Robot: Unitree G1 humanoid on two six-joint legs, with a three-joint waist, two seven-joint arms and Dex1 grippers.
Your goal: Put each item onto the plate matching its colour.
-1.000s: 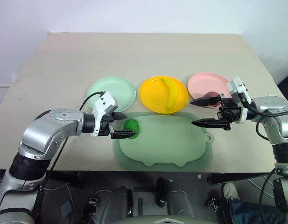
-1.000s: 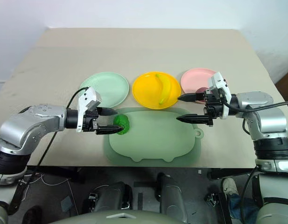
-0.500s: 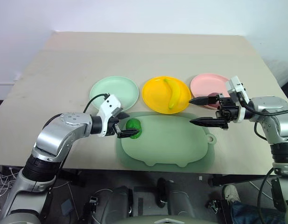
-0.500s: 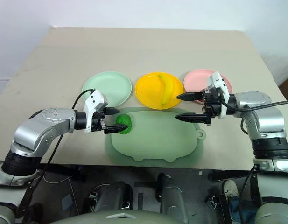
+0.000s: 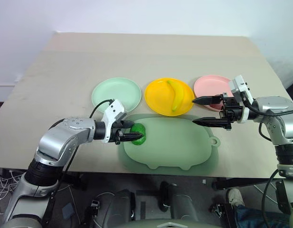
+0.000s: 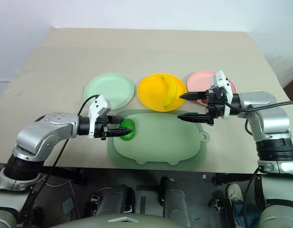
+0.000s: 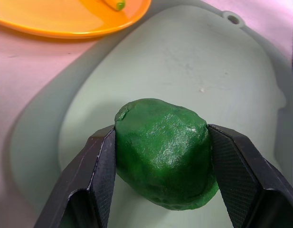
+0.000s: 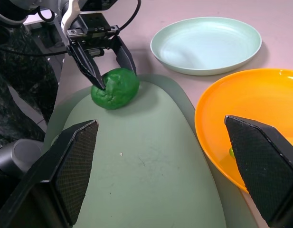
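Beige table (image 5: 65, 66), holding three round plates in a row: pale mint green plate (image 5: 116, 91) on the robot's left, bright yellow plate (image 5: 158, 97) in the middle, pink plate (image 5: 209, 84) on the right. Yellow toy banana (image 5: 174, 95): lying in the yellow plate, roughly lengthwise front to back. Dark red-maroon round fruit (image 6: 213, 93): partly hidden behind the right gripper, at the near edge of the pink plate. Large pale green pig-shaped board (image 5: 174, 145): flat on the table just in front of the plates, its far-left corner bearing the bumpy dark green round fruit (image 7: 164, 152). Left gripper (image 5: 132, 134): reaching in from the left, both black fingers (image 7: 101, 173) pressed against opposite sides of the green fruit, clamped on it while it sits on the board. Right gripper (image 5: 206, 111): held above the board's far-right part, pointing toward the left, fingers spread wide with nothing between them. Mint green plate: empty, just beyond the gripped fruit.
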